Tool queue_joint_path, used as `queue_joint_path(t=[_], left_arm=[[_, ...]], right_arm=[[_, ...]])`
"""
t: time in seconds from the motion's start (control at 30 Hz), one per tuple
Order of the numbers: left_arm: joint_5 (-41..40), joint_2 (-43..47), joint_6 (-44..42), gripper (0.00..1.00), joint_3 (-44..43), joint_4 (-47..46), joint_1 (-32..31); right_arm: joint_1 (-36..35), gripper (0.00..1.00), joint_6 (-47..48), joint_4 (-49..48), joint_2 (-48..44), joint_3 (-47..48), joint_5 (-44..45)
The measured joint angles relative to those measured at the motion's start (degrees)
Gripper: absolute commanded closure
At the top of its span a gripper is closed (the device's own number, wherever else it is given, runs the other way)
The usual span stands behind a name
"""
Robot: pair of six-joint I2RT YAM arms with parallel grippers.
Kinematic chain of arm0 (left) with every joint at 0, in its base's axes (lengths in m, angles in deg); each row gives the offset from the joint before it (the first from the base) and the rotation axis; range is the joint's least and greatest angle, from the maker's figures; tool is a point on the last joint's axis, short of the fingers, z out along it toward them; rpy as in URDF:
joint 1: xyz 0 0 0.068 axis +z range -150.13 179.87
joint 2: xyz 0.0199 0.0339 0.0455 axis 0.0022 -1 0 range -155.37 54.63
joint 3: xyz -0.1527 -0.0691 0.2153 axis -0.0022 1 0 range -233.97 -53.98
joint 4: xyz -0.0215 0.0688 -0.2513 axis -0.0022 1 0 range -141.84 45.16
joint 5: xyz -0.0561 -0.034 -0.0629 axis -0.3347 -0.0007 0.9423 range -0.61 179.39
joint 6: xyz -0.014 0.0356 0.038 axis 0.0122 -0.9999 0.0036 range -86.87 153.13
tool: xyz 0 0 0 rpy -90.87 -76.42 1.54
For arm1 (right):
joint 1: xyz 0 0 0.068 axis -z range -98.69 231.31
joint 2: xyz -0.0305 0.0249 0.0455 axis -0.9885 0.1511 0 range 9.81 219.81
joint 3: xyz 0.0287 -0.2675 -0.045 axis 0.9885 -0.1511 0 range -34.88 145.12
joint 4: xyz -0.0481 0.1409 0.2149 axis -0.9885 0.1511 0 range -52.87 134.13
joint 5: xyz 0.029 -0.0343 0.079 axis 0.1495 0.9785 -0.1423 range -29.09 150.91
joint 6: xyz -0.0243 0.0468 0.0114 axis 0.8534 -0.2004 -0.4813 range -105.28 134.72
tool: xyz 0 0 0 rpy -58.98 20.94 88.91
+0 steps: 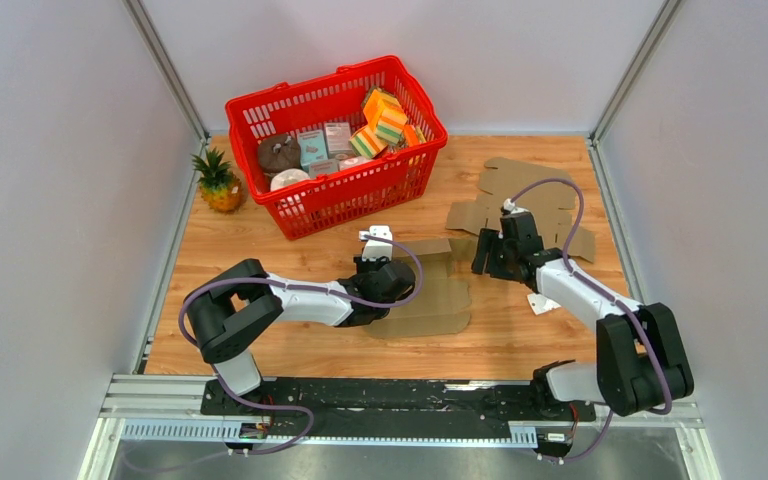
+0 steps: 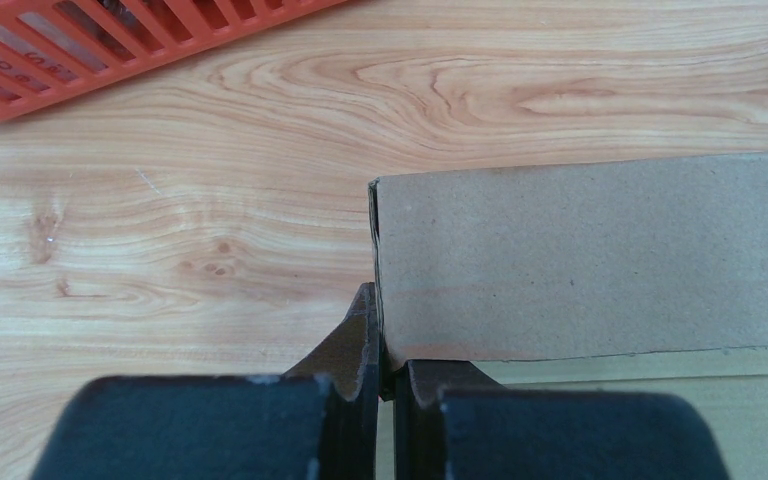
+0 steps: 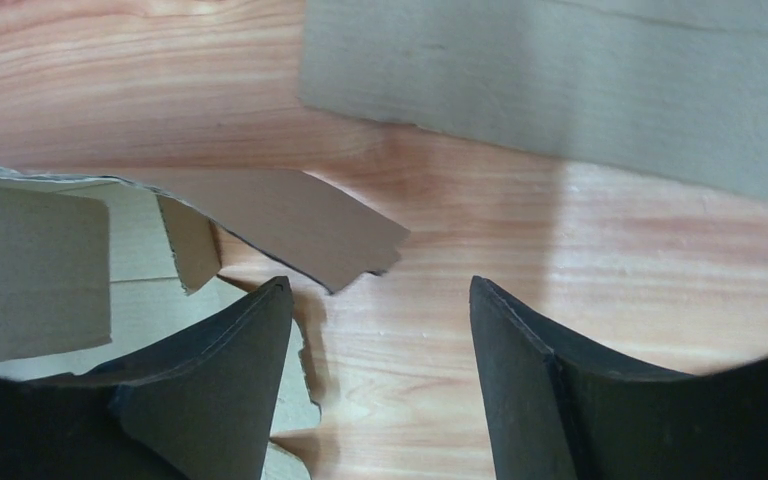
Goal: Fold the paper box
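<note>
Your left gripper (image 2: 385, 385) pinches a panel of the flat brown cardboard box blank (image 2: 580, 260) — steer the open, empty right gripper (image 3: 380, 330) squarely onto its flap.

Box flap (image 2: 580, 270) runs off rt edge in left wrist view; basket (image 2: 0, 100) cropped top-left

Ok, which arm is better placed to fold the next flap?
Right. The right gripper is open and empty beside a loose flap; the left gripper is shut on the box edge, probably steadying it.
</note>
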Motion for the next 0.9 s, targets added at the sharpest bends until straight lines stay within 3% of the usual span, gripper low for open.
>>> queue_joint_path(t=[0.33,0.47,0.53,0.9], left_arm=[[0.0,0.0,0.0,1.0,0.0,0.0,0.0],[0.1,0.0,0.0,1.0,0.0,0.0,0.0],[0.3,0.0,0.0,1.0,0.0,-0.1,0.0],[0.4,0.0,0.0,1.0,0.0,-0.2,0.0]], right_arm=[[0.0,0.61,5.3,-9.1,0.7,0.0,-5.2],[-0.6,0.86,6.0,-11.1,0.5,-0.7,-5.6],[-1.3,0.92,6.2,-11.1,0.3,-0.7,-5.5],[-8.1,0.99,2.8,-1.0,-4.8,0.5,-2.9]])
